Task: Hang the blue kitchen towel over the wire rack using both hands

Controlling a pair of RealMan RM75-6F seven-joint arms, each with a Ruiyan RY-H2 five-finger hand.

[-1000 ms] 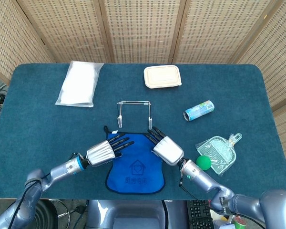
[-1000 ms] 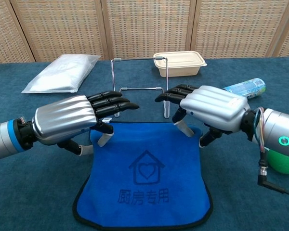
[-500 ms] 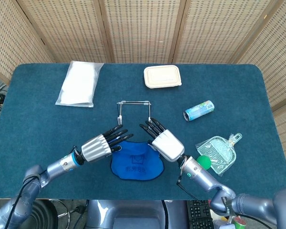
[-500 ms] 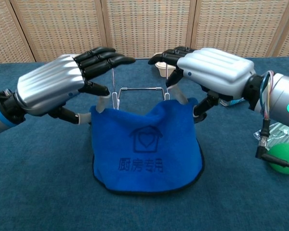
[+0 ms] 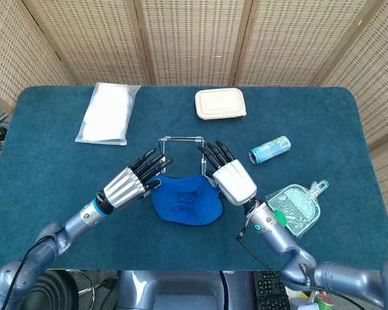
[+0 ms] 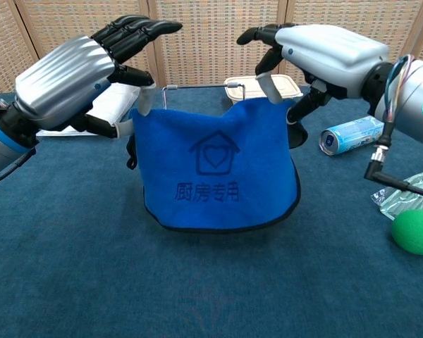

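since the last frame i've raised both hands higher and further toward the wire rack point(image 5: 181, 147), and the blue kitchen towel point(image 6: 218, 169) now hangs clear of the worktop point(image 6: 70, 267), just in front of the rack. my left hand point(image 6: 74, 74) pinches the towel's upper left corner between thumb and finger, the other fingers stretched forward and up. my right hand point(image 6: 324, 53) pinches the upper right corner the same way, palm down, fingers pointing toward the left hand. the towel sags between them, printed side facing the chest camera.
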